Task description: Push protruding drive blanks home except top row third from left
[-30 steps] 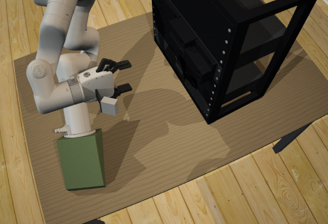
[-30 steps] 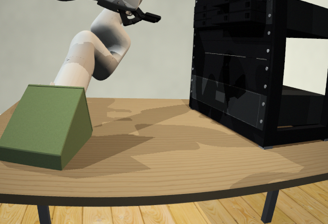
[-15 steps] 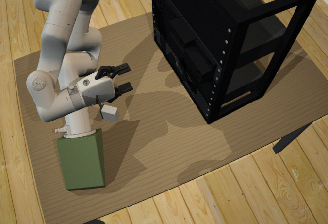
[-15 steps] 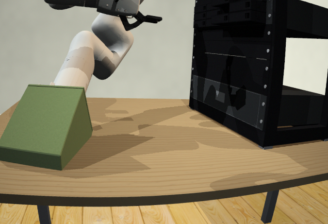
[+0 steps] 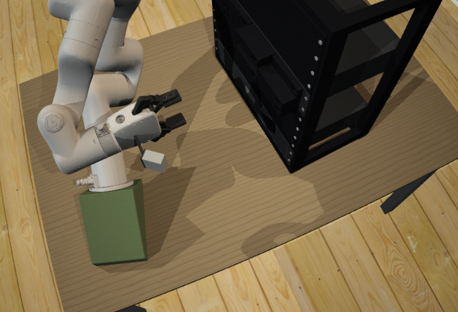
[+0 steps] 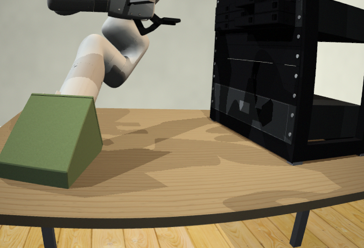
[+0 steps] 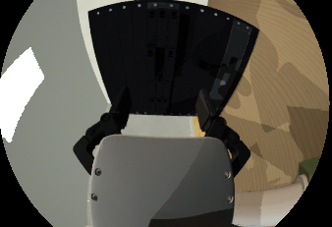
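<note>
Pincer (image 6: pixel 169 0): standing wide with nothing between its fingers, held up at about the height of the top rows and well apart from the rack front.
Rack (image 5: pixel 385 12): sitting black and upright on the tabletop (image 5: pixel 229 204), its front turned toward the arm.
Blanks (image 6: pixel 266 4): several are standing out around the middle height of the front – in the outside view dark blocks are jutting forward, but which row and column each belongs to is hard to tell in the dark.
Wrist view: looking straight at the rack front (image 7: pixel 164 61), framed between the two fingers.
Step in hand: by my reading, lining up for the first push – no contact yet.
Doing it well: closing the fingers first would likely give one firm tip; coming in square to the front and pressing the middle of a blank slowly, straight back.
Care: staying off the top-row blank third from the left, and pushing gently so the rack is not sliding or leaning.
Base (image 5: pixel 114 223): green block carrying the arm.
</note>
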`<state>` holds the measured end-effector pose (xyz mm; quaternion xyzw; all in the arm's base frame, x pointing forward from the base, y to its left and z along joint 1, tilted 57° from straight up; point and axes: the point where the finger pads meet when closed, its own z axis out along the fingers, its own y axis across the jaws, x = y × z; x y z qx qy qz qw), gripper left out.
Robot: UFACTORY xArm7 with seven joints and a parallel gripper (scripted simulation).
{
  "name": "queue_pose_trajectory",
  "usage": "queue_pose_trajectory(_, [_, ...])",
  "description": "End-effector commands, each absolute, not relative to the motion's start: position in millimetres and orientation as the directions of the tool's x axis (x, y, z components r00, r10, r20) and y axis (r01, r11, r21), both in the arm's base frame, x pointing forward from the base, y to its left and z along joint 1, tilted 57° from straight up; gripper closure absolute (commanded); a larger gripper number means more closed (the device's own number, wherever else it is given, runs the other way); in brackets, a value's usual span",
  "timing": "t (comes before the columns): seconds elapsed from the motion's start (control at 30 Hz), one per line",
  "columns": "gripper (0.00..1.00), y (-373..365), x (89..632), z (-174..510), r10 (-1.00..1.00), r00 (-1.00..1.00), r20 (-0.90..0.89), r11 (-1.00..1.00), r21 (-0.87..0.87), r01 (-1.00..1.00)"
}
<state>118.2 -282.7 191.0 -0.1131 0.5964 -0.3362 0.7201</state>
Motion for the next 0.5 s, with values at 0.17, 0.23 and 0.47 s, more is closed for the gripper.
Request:
queue_pose_trajectory(0.17, [0.0, -284.0, 117.4, 191.4, -0.611, 0.067, -0.789, 0.752, -0.552, 0.36])
queue_pose_trajectory(0.23, [0.0, -284.0, 117.4, 191.4, -0.61, 0.067, -0.79, 0.753, -0.551, 0.361])
queue_pose_trajectory(0.47, [0.0, -284.0, 117.4, 191.4, -0.609, 0.067, -0.79, 0.753, -0.55, 0.361])
